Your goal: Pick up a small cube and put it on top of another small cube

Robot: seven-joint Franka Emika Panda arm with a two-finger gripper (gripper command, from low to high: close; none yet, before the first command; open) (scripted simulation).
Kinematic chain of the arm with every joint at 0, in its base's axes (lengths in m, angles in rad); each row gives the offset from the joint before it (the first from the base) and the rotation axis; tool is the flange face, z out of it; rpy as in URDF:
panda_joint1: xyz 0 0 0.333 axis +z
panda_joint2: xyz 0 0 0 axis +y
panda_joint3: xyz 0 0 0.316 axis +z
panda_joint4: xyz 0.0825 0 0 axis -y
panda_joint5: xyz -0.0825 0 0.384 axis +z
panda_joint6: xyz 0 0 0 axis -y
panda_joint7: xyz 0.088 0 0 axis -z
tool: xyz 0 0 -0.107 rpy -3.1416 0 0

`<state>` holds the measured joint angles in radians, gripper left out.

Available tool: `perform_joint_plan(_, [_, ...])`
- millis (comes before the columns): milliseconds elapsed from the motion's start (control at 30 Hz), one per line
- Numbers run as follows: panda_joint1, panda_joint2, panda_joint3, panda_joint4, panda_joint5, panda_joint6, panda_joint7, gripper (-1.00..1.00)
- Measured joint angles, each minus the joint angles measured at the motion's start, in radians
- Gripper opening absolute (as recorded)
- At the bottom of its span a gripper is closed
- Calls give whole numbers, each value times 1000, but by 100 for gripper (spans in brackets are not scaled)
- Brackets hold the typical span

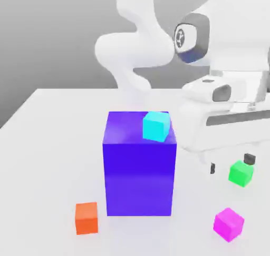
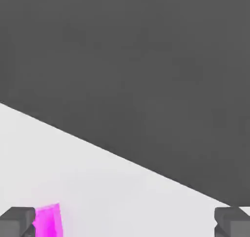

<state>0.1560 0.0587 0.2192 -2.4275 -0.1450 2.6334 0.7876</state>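
Here, pincer [image 1: 231, 162] wide open, empty, low near green cube [image 1: 241, 173]; pink cube [image 1: 228, 224] on bench [image 1: 47, 144], just beside one fingertip [image 2: 17, 221]. Could clip green cube, or nudge pink one aside while descending.

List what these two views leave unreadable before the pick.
- Big blue-violet block: exterior view, its back faces and the table behind it are hidden by its own bulk.
- Magenta cube: hand view, cut off by the frame edge and partly covered by a fingertip.
- Green cube: exterior view, one dark fingertip overlaps its upper edge; contact cannot be told.
- Gripper: exterior view, fingers mostly hidden by the white hand.
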Motion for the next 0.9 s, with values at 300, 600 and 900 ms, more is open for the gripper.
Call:
perform_joint_plan(300, [88,325,-20,-6,-77,171,28,0])
perform_joint_plan(600, [116,386,-53,7,-106,218,51,-100])
perform_joint_plan(900, [128,113,94,-115,27,69,52,-100])
